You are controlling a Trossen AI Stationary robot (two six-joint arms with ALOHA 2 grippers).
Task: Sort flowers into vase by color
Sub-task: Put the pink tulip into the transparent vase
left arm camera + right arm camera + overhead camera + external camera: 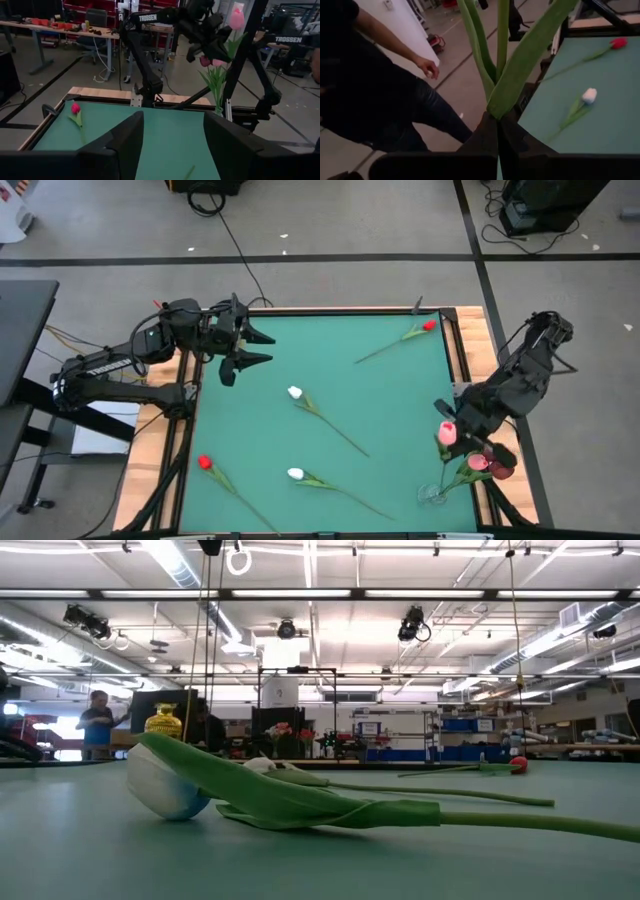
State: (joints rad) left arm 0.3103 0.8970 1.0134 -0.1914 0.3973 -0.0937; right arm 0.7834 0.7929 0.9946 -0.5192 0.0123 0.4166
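Tulips lie scattered over the green table mat [390,410]: a red tulip [428,326] near the 1 o'clock corner, a white tulip [295,392] close to the centre with its stem running toward 4 o'clock, a second white tulip [295,474] toward 6 o'clock, and another red tulip [204,463] near the 8 o'clock edge. At about 4 o'clock, by the mat's right edge, the right gripper [498,131] has its fingers closed on the green stem and leaves of a pink tulip [447,433], whose head stands up just beside the gripper. Right below it a glass vase [433,494] sits near the 5 o'clock corner, holding two darker pink tulips [488,466] whose heads lean out past the mat's edge. From the right wrist, a person's hand [428,67] shows off the table, beyond the held stem. The left gripper [255,347] hangs over the mat near 10 o'clock, its fingers [127,142] partly open and holding nothing. In the low view the nearest white tulip [165,787] lies flat on the mat, its leaves folded along the stem.
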